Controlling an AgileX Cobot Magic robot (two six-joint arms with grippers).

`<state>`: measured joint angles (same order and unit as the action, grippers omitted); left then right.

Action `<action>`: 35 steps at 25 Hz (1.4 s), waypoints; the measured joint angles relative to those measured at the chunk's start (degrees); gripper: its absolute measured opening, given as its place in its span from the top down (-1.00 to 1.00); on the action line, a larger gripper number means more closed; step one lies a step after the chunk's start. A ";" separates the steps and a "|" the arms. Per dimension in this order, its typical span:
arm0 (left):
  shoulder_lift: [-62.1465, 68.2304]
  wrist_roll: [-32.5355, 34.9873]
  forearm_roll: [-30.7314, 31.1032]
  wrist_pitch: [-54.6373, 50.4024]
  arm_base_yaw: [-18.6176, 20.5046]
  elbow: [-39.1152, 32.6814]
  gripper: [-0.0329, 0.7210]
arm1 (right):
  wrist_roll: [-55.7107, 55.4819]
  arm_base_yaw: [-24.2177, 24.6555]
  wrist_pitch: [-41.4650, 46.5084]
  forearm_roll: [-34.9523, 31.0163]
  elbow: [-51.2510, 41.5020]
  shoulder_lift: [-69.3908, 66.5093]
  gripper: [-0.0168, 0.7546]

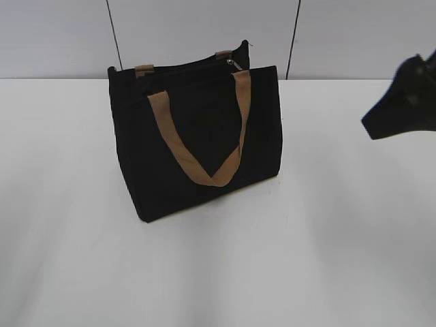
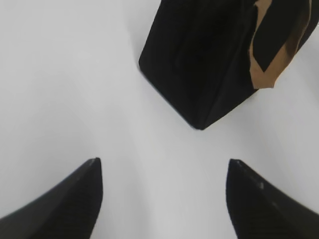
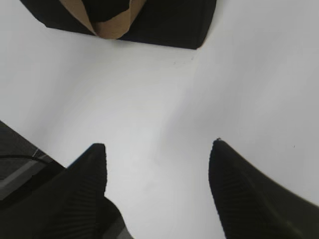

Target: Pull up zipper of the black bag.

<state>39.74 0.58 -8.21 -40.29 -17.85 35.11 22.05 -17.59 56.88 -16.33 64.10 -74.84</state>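
Note:
The black bag [image 1: 197, 136] stands upright on the white table, its tan strap handle hanging in a V down the front. The small silver zipper pull [image 1: 231, 64] sits at the top right end of the zip track. My right gripper [image 1: 381, 122] hangs open and empty in the air at the right, apart from the bag. In the right wrist view the open jaws [image 3: 158, 149] are over bare table with the bag's bottom edge [image 3: 159, 25] far ahead. My left gripper [image 2: 163, 167] is open and empty; the bag's corner [image 2: 199, 64] lies ahead of it. The left gripper is outside the exterior view.
The white table [image 1: 327, 259] spreads around the bag. A grey wall with two dark vertical seams [image 1: 293, 37] stands behind it. A dark edge beyond the table [image 3: 20, 149] shows at the lower left of the right wrist view.

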 joint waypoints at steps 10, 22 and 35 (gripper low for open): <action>-17.13 -5.94 8.21 -19.56 0.00 0.00 -0.62 | -12.53 0.00 0.50 5.55 -19.39 32.39 -0.31; -28.50 -5.96 8.56 -21.10 0.00 -3.96 -0.62 | -25.09 0.00 6.65 17.29 -34.24 69.27 -0.31; -29.01 -3.34 7.04 -20.92 0.00 -4.01 -0.62 | -25.00 0.00 6.60 18.89 -37.15 73.29 -0.31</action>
<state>10.73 -2.76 -1.17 -61.21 -17.85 31.10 -2.95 -17.59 63.48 2.56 26.96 -1.55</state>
